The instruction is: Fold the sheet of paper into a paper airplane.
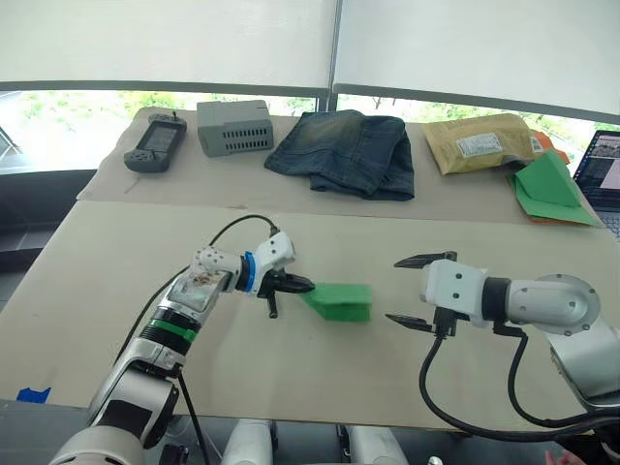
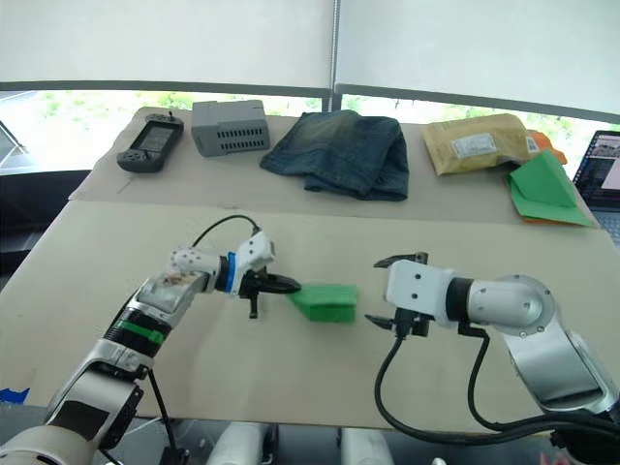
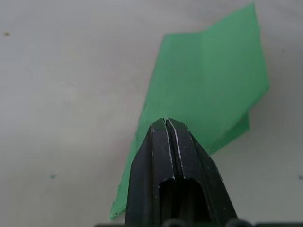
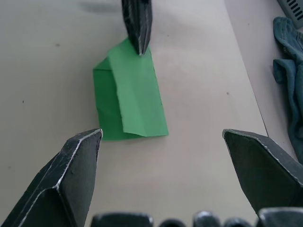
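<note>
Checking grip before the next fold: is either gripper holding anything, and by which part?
The left gripper is shut on the pointed end of the folded sheet of paper. The right gripper is open, apart from the paper, holding nothing.

The left gripper [image 1: 291, 285], at the end of an arm bent inward, has its fingers pressed together (tips level). The right gripper [image 1: 412, 291] faces it, fingers spread wide.
</note>
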`<state>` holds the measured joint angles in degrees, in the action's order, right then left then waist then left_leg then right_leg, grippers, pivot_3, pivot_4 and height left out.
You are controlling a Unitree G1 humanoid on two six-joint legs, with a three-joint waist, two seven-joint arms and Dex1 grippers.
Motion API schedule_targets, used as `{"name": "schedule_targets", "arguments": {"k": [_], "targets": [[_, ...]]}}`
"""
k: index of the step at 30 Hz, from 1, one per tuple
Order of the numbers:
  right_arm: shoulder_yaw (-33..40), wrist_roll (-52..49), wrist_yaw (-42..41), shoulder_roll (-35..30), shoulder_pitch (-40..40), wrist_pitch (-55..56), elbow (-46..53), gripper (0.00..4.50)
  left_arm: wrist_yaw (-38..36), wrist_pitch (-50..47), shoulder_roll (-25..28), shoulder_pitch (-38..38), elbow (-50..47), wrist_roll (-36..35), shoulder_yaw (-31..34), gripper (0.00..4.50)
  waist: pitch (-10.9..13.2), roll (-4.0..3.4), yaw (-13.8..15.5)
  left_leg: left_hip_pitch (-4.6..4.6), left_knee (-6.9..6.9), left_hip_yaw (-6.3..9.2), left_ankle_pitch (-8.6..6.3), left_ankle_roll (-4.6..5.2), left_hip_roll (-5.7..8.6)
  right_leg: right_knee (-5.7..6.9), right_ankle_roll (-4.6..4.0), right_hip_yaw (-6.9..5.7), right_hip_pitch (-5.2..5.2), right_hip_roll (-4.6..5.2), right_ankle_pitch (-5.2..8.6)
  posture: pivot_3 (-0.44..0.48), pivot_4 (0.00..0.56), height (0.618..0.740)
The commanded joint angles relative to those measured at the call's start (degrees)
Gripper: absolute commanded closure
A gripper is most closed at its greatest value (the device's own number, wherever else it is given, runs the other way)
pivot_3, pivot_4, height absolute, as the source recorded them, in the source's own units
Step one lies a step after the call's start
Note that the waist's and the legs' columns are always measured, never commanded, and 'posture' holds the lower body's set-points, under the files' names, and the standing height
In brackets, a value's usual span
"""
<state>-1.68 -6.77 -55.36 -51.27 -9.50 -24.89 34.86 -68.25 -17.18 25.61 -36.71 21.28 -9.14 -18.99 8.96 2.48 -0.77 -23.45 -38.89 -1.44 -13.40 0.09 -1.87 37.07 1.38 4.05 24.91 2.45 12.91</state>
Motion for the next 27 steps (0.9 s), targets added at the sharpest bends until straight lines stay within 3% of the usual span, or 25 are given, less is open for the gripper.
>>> {"name": "schedule_targets", "arguments": {"k": [1, 8, 12, 19, 22, 27], "targets": [[0.76, -3.49, 2.24, 2.32, -0.08, -4.27, 3.53, 0.00, 0.46, 1.77, -0.54, 1.07, 0.73, 1.82, -0.77, 4.49, 0.00, 0.00, 0.03, 0.00, -0.02, 0.01, 0.00, 0.00, 0.00, 0.00, 0.00, 0.00, -0.01, 0.00, 0.00, 0.000, 0.150, 0.734], [-2.62, -7.53, 5.74, 7.68, -0.17, -12.11, 4.73, 0.00, 1.64, 3.31, -0.34, 2.57, 2.09, 3.14, -0.44, 4.49, -0.01, 0.01, 0.02, 0.44, 0.00, 0.05, -0.02, 0.02, -0.01, -0.09, 0.38, -0.06, -0.54, 0.01, 0.23, 0.000, 0.150, 0.734], [-9.52, 1.32, 9.55, 7.85, -0.34, -4.90, 1.26, 0.00, 1.46, 2.69, 0.00, 2.84, 1.49, 2.68, 0.13, 4.49, -0.02, -0.01, -0.07, 0.56, 0.02, 0.04, -0.02, 0.03, -0.02, -0.10, 0.42, -0.06, -0.62, 0.01, 0.27, 0.000, 0.150, 0.734], [-11.18, 6.12, 12.27, 9.85, -0.98, 2.32, -4.31, 0.00, 1.17, 2.45, -0.07, 2.91, 0.99, 2.67, 0.37, 4.49, -0.03, 0.00, -0.07, 0.57, 0.03, 0.03, -0.02, 0.03, -0.02, -0.09, 0.43, -0.06, -0.62, 0.00, 0.27, 0.000, 0.150, 0.734], [-7.32, -1.12, 9.26, 10.30, 2.31, -0.49, -1.32, 0.77, 1.32, 2.61, 0.08, 3.07, 0.89, 2.89, 0.36, 4.50, -0.03, 0.00, -0.03, 0.56, 0.03, 0.05, -0.02, 0.03, -0.02, -0.10, 0.43, -0.06, -0.62, 0.00, 0.27, 0.000, 0.150, 0.734], [-6.84, 0.36, 9.03, 8.77, 3.84, 2.40, -3.13, 2.60, 1.05, 2.66, 0.09, 3.18, 0.76, 2.86, 0.29, 4.50, -0.03, 0.00, -0.19, 0.59, 0.01, 0.03, -0.03, 0.04, -0.02, -0.10, 0.45, -0.03, -0.66, 0.01, 0.27, 0.000, 0.150, 0.734]]}}
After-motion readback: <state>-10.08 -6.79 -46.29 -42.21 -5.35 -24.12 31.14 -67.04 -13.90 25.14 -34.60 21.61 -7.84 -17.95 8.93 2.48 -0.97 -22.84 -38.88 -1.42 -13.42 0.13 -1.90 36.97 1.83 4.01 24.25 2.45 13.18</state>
